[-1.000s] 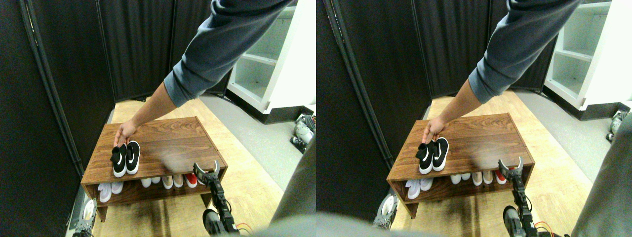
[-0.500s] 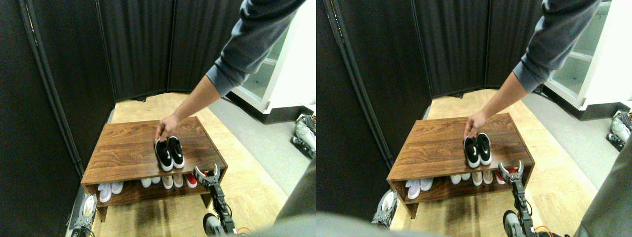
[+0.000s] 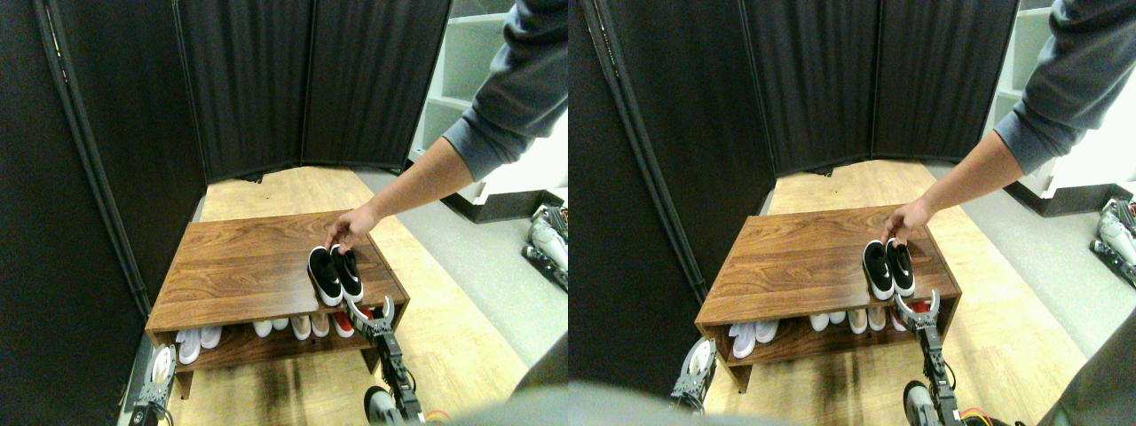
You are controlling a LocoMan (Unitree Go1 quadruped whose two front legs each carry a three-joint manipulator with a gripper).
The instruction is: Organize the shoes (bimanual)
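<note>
The pair of black shoes [image 3: 335, 275] with white soles stands side by side on the top of the wooden shoe rack [image 3: 240, 266], toward its right front corner. A person's hand [image 3: 349, 228] rests on their heel ends. Just below the rack's front right edge, my right gripper [image 3: 372, 311] is open, its jaws spread, a short way in front of the shoes' toes. My left gripper [image 3: 158, 371] shows at the bottom left, beside the rack's left leg; its white fingers look spread.
The lower shelf holds white shoes [image 3: 197, 341], beige shoes [image 3: 311, 326] and a red shoe [image 3: 343, 323]. Dark folding screens [image 3: 248, 89] stand behind and to the left. A white cabinet [image 3: 497, 169] and grey gear [image 3: 546, 235] are on the right.
The person's hand has slid the black shoes further right along the rack top, from the middle to near the right front corner. Both grippers have stayed in place.
</note>
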